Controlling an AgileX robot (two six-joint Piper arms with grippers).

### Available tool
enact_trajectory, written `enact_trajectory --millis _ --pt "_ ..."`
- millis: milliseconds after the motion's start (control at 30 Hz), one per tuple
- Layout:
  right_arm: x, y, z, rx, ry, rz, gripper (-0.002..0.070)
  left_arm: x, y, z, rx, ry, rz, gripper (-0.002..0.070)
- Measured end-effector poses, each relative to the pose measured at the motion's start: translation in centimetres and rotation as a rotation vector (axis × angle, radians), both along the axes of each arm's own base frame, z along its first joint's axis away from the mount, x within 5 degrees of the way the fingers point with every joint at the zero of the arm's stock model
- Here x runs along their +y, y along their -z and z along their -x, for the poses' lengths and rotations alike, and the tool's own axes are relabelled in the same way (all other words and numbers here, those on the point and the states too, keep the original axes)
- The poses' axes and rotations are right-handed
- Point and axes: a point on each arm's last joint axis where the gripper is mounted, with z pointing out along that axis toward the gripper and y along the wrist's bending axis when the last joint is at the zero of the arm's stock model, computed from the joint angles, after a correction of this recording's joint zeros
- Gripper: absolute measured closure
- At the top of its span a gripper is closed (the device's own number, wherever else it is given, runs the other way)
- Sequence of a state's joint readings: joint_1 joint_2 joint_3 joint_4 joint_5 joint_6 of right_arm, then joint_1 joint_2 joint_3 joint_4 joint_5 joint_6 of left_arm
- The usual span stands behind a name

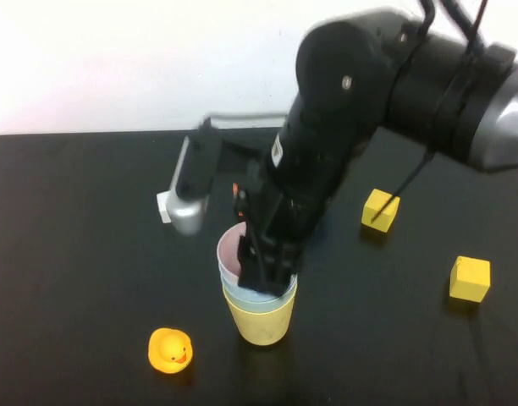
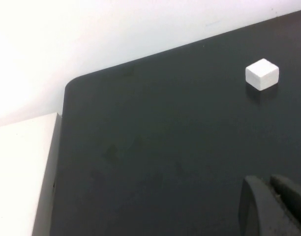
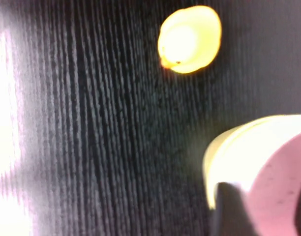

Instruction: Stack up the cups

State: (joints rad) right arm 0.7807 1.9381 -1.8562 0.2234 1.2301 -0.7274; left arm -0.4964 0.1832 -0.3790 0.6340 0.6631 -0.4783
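Black surface (image 1: 73, 254) is carrying a stack near its front edge: pink cup (image 1: 234, 247) inside blue (image 1: 246, 298) inside yellow (image 1: 261, 320). Right end effector (image 1: 267, 275) is opening over it; left end effector (image 2: 273, 206), closed, is hovering apart. Green cup is not showing.

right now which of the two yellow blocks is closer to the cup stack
The yellow block farther back on the table, by the right arm's cable. It sits nearer the cup stack than the other yellow block, which lies toward the table's right edge.
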Motion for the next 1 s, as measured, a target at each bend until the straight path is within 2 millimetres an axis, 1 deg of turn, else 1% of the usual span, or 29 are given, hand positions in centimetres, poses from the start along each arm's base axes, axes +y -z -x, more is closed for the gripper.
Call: enact_trajectory --millis 33,100,167,200,233,300,333,367,400,467,567,633,733,833,933,1000 --pt "0.0 -0.7 -0.1 -0.022 -0.001 -0.011 0.0344 0.0 0.0 0.0 0.000 0.000 0.000 0.0669" --pt "0.2 -2.7 -0.4 -0.073 0.001 -0.053 0.0317 0.0 -0.1 0.0 -0.006 0.004 0.004 0.0669" --pt "0.2 -5.2 -0.4 -0.141 0.005 -0.109 0.0319 -0.1 -0.1 0.0 -0.014 0.010 0.014 0.0669" --pt "-0.1 -6.9 -0.3 -0.180 0.017 -0.144 0.0332 -0.2 -0.2 0.0 -0.020 0.017 0.026 0.0669" --pt "-0.5 -8.7 0.1 -0.218 0.026 -0.180 0.0358 -0.3 -0.2 -0.1 -0.024 0.022 0.040 0.0669" --pt "-1.8 -11.8 1.0 -0.302 0.041 -0.226 0.0444 -0.6 -0.4 -0.1 -0.036 0.043 0.074 0.0669" --pt "-2.4 -12.8 1.3 -0.332 0.048 -0.233 0.0488 -0.7 -0.4 -0.1 -0.043 0.057 0.094 0.0669" --pt "-3.3 -13.9 1.7 -0.375 0.067 -0.223 0.0560 -0.9 -0.6 0.0 -0.052 0.072 0.113 0.0669" --pt "-4.2 -14.7 2.0 -0.419 0.092 -0.208 0.0600 -1.1 -0.7 0.0 -0.060 0.086 0.135 0.0669" --pt "-5.8 -15.8 2.4 -0.491 0.154 -0.165 0.0640 -1.4 -0.8 0.0 -0.073 0.111 0.172 0.0668" --pt "-7.9 -16.2 2.9 -0.557 0.238 -0.089 0.0663 -1.5 -1.0 0.3 -0.087 0.134 0.210 0.0669" --pt "-9.3 -16.2 3.7 -0.564 0.289 -0.066 0.0668 -1.4 -1.1 0.7 -0.110 0.147 0.216 0.0669" --pt "-11.3 -15.6 5.5 -0.531 0.348 -0.052 0.0669 -0.9 -0.7 1.6 -0.166 0.163 0.222 0.0669" --pt "-13.5 -15.2 7.7 -0.528 0.416 -0.107 0.0669 -0.6 -0.4 2.4 -0.228 0.181 0.220 0.0669" --pt "-15.5 -13.8 9.6 -0.542 0.470 -0.168 0.0670 -0.7 -0.1 2.4 -0.230 0.189 0.224 0.0669" --pt "-16.8 -12.4 11.0 -0.552 0.489 -0.204 0.0670 -0.9 0.2 2.3 -0.222 0.200 0.243 0.0669"
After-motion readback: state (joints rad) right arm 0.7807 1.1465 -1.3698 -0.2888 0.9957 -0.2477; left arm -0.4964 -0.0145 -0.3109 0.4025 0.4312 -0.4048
